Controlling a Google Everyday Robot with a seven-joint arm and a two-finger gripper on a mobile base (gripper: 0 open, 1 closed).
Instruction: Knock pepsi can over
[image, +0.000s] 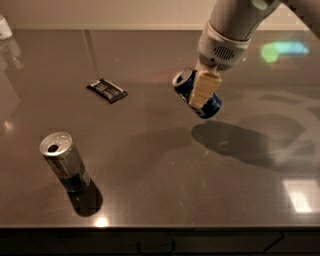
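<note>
Camera view shows the pepsi can (199, 96), dark blue with a silver top, tilted steeply in the upper middle of the scene, its open top pointing up and to the left and its base down and to the right. It appears lifted clear of the dark table (150, 150), since its shadow lies apart from it, lower and to the right on the glossy surface. The gripper (204, 89) comes down from the upper right on a white arm (232, 30). One pale, cream-coloured finger (205, 88) lies flat across the near side of the can's body, touching it; the other finger is hidden behind the can. The jaws are closed around the can, one on each side, holding it at its middle.

There are two cans in all. The second, a silver can (65, 162) with a dark blue base, stands at the lower left, well apart from the gripper, leaning slightly in the view with its opened top visible and a dark shadow at its foot. One small dark flat packet (107, 90) lies on the table to the left of the pepsi can, between the two cans but nearer the far edge. One pale object (5, 27) sits partly cut off at the top left corner.
</note>
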